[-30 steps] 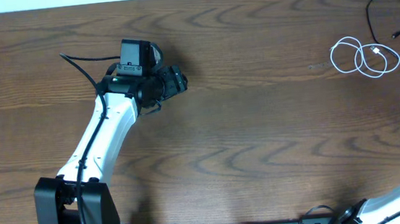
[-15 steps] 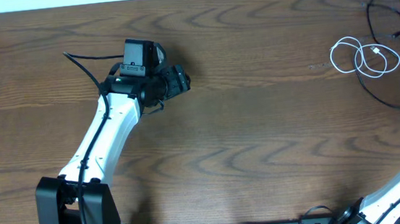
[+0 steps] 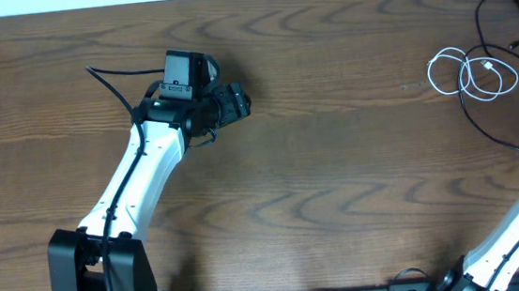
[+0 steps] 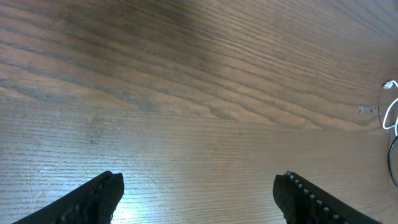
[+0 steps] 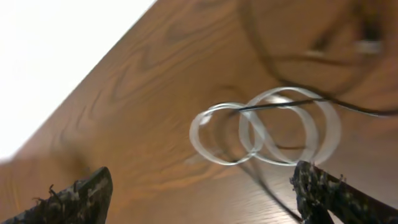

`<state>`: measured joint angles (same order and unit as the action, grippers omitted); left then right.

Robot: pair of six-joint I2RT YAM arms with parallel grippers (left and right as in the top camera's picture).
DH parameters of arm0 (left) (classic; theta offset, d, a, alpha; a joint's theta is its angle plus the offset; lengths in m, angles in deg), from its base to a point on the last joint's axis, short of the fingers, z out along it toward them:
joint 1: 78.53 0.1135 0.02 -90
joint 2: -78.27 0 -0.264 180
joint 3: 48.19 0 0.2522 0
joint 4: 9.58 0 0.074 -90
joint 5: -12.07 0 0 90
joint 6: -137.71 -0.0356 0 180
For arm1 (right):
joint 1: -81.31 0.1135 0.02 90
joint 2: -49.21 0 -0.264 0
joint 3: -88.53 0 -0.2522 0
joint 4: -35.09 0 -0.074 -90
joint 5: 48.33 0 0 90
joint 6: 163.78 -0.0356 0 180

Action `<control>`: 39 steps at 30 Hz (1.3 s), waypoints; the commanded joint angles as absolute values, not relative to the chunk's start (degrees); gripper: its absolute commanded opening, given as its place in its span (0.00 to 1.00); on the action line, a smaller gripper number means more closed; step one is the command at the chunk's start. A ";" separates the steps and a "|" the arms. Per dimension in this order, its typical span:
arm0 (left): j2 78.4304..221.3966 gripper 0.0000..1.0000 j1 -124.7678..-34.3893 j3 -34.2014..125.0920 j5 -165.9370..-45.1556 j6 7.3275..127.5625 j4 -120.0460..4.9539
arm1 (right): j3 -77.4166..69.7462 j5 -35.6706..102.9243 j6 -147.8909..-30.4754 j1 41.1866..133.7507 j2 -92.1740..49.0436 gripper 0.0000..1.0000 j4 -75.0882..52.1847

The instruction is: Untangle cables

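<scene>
the white cable (image 3: 466, 69) lies in two flat, overlapping loops near the far right corner of the table (image 3: 338, 176). the black cable (image 3: 479, 24) sprawls around it, with a large loop behind it and one strand crossing over the white coils and running on toward the right arm. both look thin, light and limp, so they will likely slide on the smooth wood rather than lift as one piece, and a tug on one could drag the other along. the small plug ends look like the firmest places to pinch. failing that, a single strand well clear of the crossing seems the safer hold. the right gripper (image 5: 202, 177) hovers near the white loops, fingers spread wide with nothing between them. the left gripper (image 4: 199, 186), well apart over bare wood, also stands wide and empty.
</scene>
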<state>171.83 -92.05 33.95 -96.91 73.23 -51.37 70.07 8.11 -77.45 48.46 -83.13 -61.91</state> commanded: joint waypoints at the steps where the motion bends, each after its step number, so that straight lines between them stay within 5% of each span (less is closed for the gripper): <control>1: 171.65 0.82 -92.18 35.02 -96.37 73.51 -51.28 | 70.58 5.22 -68.73 54.91 -76.44 0.89 -62.54; 11: 171.65 0.82 -92.16 35.02 -96.34 73.47 -51.31 | 70.58 27.87 -67.72 77.18 -68.35 0.88 -69.73; 14: 171.65 0.82 -92.16 35.02 -96.34 73.47 -51.31 | 70.58 36.26 -67.92 82.87 -67.30 0.99 -73.75; 17: 171.65 0.82 -92.16 35.02 -96.34 73.47 -51.31 | 70.58 40.35 -70.36 87.04 -65.84 0.99 -75.98; 39: 171.65 0.82 -92.16 35.02 -96.34 73.47 -51.31 | 70.58 40.50 -71.11 92.66 -63.04 0.99 -75.94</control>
<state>171.83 -92.05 33.97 -96.91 73.23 -51.37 70.21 39.89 -70.45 92.46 -63.43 -75.74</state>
